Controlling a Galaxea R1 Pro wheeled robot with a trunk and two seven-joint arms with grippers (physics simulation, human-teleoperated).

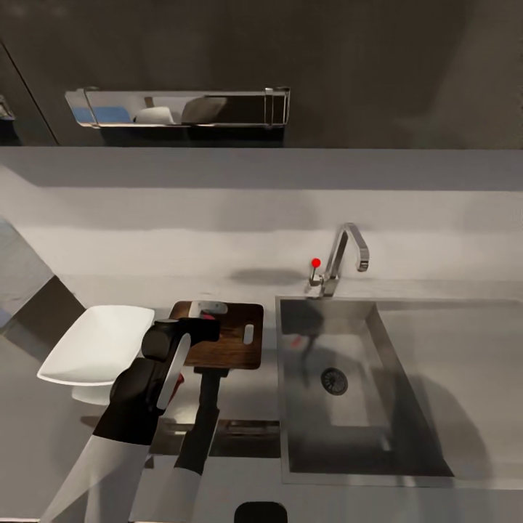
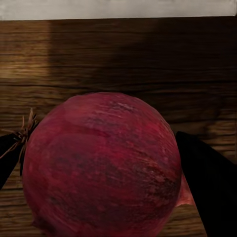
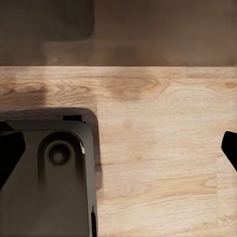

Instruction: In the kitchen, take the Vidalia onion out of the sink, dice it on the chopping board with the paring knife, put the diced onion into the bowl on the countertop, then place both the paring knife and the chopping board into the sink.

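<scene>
Nearest the left wrist camera sits the Vidalia onion (image 2: 101, 165), a round, dark-red ball with a dry root tuft, resting on the dark brown wooden chopping board (image 2: 118, 59). The left gripper's (image 2: 106, 168) black fingers (image 2: 210, 187) stand close on either side of it; whether they press it or have just let go cannot be told. In the head view the left gripper (image 1: 205, 314) hangs over the far-left part of the chopping board (image 1: 232, 341), with a sliver of onion (image 1: 206, 317) showing beneath it, which suggests the onion is placed there ready for dicing. The shallow white squarish bowl (image 1: 94, 352) stands just left of the board on the smooth grey countertop (image 1: 218, 247), handy to receive the pieces. The rectangular stainless steel sink (image 1: 341, 378) lies to the right, its basin holding no onion. The right gripper's (image 3: 118, 148) dark fingertips (image 3: 229, 148) are spread wide, holding nothing, above pale wooden floor.
</scene>
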